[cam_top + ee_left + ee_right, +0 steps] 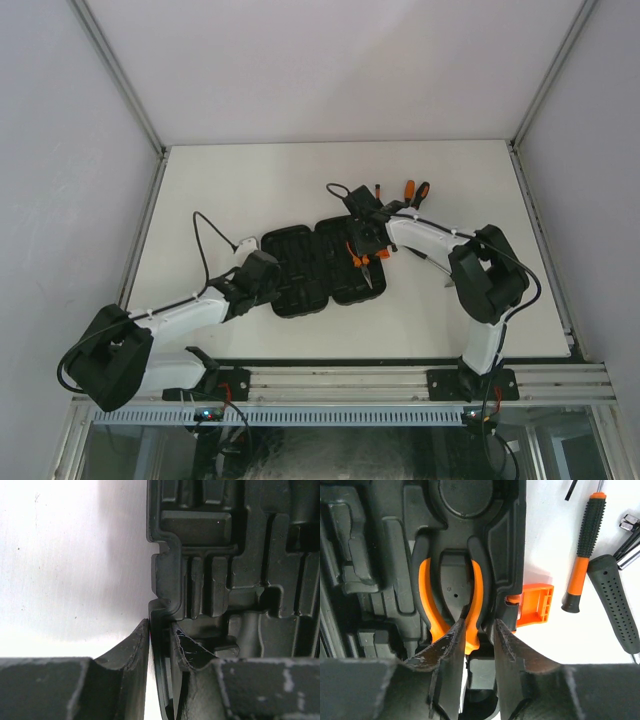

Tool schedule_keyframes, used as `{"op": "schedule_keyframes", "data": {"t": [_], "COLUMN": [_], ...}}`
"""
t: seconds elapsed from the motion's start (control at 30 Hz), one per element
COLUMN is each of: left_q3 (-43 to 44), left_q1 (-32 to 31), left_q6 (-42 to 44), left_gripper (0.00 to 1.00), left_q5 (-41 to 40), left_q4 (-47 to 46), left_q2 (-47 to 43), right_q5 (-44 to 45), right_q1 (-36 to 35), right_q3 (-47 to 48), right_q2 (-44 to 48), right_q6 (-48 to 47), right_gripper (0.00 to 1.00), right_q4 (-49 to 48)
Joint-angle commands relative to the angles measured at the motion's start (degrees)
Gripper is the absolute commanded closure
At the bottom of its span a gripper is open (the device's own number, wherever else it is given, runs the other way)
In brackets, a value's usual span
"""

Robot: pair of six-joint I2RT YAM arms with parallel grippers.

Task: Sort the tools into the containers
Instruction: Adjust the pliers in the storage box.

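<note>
The black tool case [300, 265] lies open in the middle of the table. My left gripper [262, 278] is at its left edge; in the left wrist view its jaws [160, 635] are shut on the case rim [162, 595]. My right gripper [364, 250] hovers over the case's right half. In the right wrist view it [479, 635] is closing on one handle of the orange-handled pliers [427, 610], which lie in a moulded slot. An orange-and-black screwdriver [585, 550] and a black dotted handle [615, 605] lie on the table beside the case.
The case's orange latch [535, 602] sticks out from its edge toward the loose tools. More screwdrivers [408, 190] lie behind the case at the back. A thin tool [432, 265] lies by the right arm. Walls close the table on three sides.
</note>
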State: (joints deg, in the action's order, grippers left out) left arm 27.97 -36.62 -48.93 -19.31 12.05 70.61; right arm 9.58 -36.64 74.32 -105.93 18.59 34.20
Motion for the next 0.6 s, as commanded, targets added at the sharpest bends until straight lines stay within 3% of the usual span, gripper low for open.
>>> {"op": "schedule_keyframes", "data": {"t": [0.0, 0.2, 0.57], "left_q3": [-0.7, -0.39, -0.16], "left_q1": [-0.38, -0.38, -0.38], "left_q6": [-0.12, 0.14, 0.06], "left_gripper": [0.74, 0.74, 0.74], "left_q5": [-0.09, -0.03, 0.08], "left_q4": [-0.63, -0.63, -0.63], "left_q2": [-1.0, -0.74, -0.47], "right_q5": [-0.51, -0.15, -3.53], "right_q1": [-0.7, -0.54, -1.5], "right_q3": [1.18, 2.54, 2.74], "right_q2": [0.85, 3.01, 5.88], "right_q6": [0.72, 1.36, 0.16], "right_gripper": [0.74, 0.75, 0.53], "right_q4": [0.8, 2.89, 0.61]}}
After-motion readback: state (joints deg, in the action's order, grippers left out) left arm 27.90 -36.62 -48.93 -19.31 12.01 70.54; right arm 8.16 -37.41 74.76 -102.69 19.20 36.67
